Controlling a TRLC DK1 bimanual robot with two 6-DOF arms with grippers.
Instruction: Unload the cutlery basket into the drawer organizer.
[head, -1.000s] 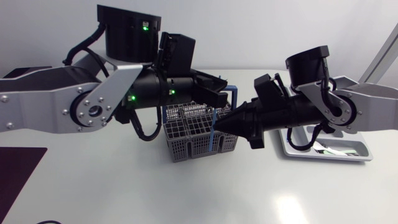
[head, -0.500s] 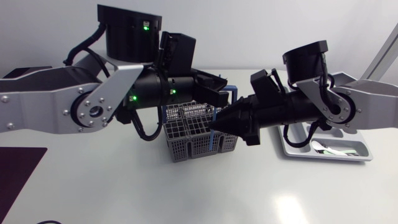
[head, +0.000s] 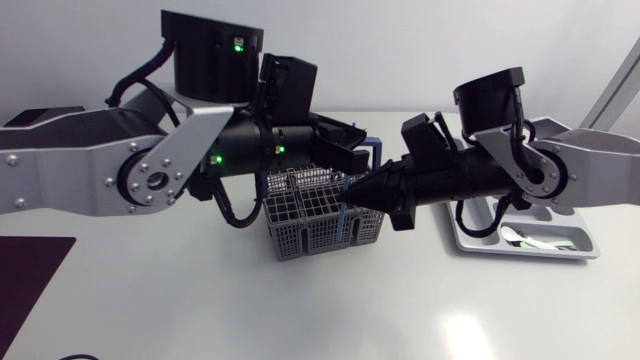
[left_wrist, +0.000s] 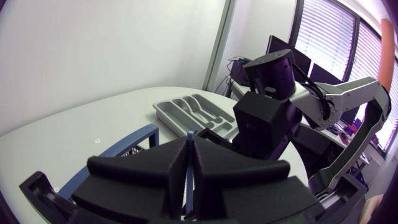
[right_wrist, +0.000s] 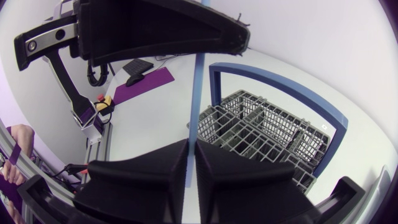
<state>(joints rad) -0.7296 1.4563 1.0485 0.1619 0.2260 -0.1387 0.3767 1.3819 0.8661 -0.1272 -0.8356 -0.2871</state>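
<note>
Looks like a handover: L fingers and R fingers are both clenched on one thin blue utensil, held above the basket. Next, I'd judge, L lets go & R carries it to the organizer, well off to your right. Mind the basket's blue handle just beside the utensil. You've got more room over the tabletop in front.
</note>
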